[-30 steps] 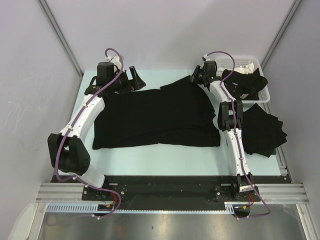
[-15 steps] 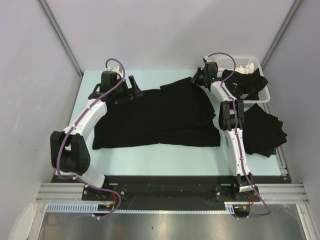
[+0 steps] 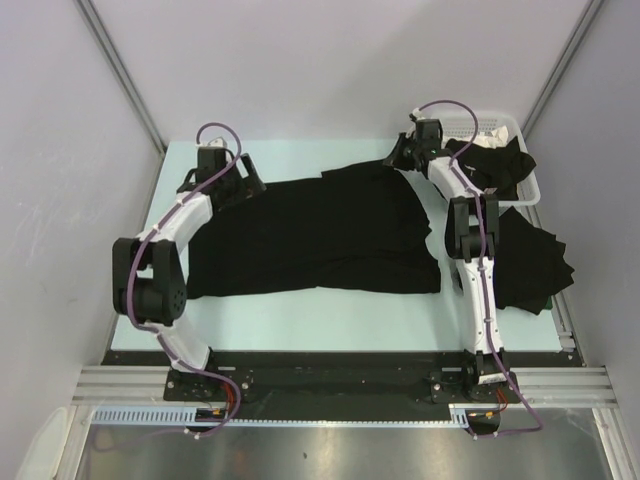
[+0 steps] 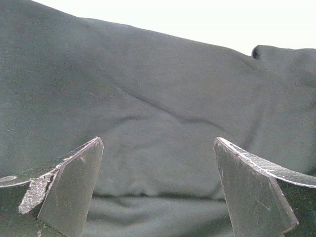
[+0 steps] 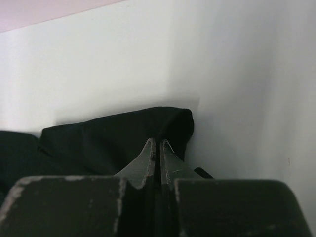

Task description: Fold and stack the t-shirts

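We judge the limp, light black cloth t-shirt [image 3: 320, 235] best pinched at far corners; left gripper [image 4: 158, 140] gapes wide, right gripper [image 5: 156, 143] has fingers pressed together.

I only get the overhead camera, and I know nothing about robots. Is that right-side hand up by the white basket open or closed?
Observer: Closed. Its wrist camera shows the right hand with both fingers pressed together, tips at a folded edge of the black t-shirt.
Operator: Is it holding the cloth?
Observer: It looks so; black cloth shows between the tips.
Operator: And the left one?
Observer: The left hand is wide open, its fingers far apart over smooth black cloth.
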Available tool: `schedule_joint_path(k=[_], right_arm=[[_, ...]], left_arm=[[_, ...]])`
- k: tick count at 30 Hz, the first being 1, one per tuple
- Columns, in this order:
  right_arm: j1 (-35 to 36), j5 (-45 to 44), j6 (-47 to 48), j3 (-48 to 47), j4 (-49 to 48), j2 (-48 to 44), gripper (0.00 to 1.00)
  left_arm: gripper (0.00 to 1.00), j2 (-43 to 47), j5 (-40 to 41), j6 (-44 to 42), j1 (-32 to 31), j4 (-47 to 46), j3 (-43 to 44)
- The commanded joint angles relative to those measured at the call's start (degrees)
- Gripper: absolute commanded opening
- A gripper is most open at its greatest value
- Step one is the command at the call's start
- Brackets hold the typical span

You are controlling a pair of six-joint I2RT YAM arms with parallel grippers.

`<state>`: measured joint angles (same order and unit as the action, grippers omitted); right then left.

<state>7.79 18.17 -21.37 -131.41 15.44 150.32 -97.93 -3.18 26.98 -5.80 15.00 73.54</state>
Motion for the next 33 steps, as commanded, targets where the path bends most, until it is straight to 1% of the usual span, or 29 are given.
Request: schedule_joint_path(k=[1,8,12,14,15,17,24,28,33], right_arm=[[-0.6,1.2,1.5,1.1,-0.5,-7.8,0.0],[-1.4,2.0,2.1,4.7,-0.3,-10.0,0.0],[-1.6,2.2,2.5,6.5,0.0,-10.8,0.0],[-1.8,2.2,2.6,7.7,0.1,-11.5,0.0],[-1.8,2.2,2.8,8.1,0.1,-11.7,0.0],[-1.8,2.4,3.0,9.1,0.1,-12.4,0.0],[-2.3,2.1,4.0,10.8,0.5,-13.6,0.0],[-2.4,2.2,4.1,10.9,0.5,-13.5,0.0],[-2.4,2.5,4.1,10.7,0.3,-13.2,0.0]], left_arm=[[0.99,-3.0,1.4,0.2,2.4,-3.2,3.2],[0.99,-8.9,3.1,-0.8,4.2,-2.9,8.4],[1.0,-12.5,7.9,-1.1,5.3,-1.2,12.4],[0.99,-15.3,9.8,-1.3,5.6,-0.2,15.9],[1.0,-16.2,10.5,-1.4,5.6,0.7,17.1],[1.0,-18.9,13.4,-1.1,8.0,2.2,20.8],[1.0,-25.4,19.5,0.4,10.0,8.8,30.8],[0.99,-27.6,19.7,0.0,11.1,10.8,33.1],[1.0,-28.5,19.4,0.4,12.5,10.7,33.2]])
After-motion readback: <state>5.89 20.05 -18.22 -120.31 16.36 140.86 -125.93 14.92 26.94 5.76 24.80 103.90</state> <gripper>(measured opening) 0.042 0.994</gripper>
